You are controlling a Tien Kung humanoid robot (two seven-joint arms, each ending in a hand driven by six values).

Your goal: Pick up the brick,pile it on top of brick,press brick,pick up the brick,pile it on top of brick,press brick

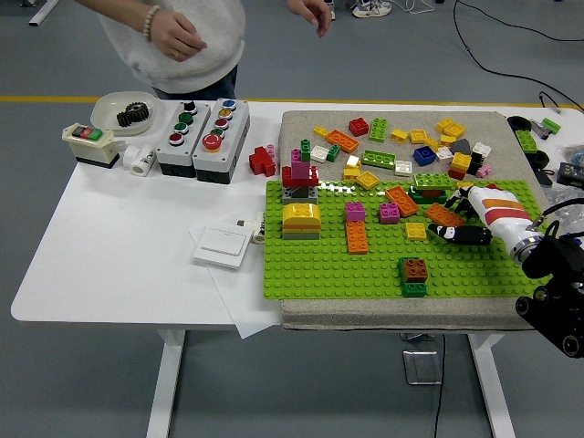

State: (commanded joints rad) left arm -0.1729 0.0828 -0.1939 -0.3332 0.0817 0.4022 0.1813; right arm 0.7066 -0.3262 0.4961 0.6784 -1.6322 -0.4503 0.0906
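A green baseplate point(319, 265) lies on a grey mat with bricks stuck on it. They include a brown brick on a green one point(414, 274), a small yellow brick point(416, 231), an orange brick point(357, 237) and two pink bricks point(390, 213). My right hand point(453, 218) reaches in from the right over the plate's right end. Its black fingers point(456, 234) are spread on either side of an orange brick point(443, 215) that lies on the plate, and they hold nothing. My left arm is out of view.
Loose bricks point(401, 141) are scattered on the mat behind the plate. A yellow domed stack point(301, 219) and a red and magenta stack point(300, 175) stand at the plate's left. Button boxes point(203, 137), a bowl with a gear point(123, 111) and a white switch plate point(222, 245) sit to the left. A person point(173, 36) stands at the far side, hands raised off the table.
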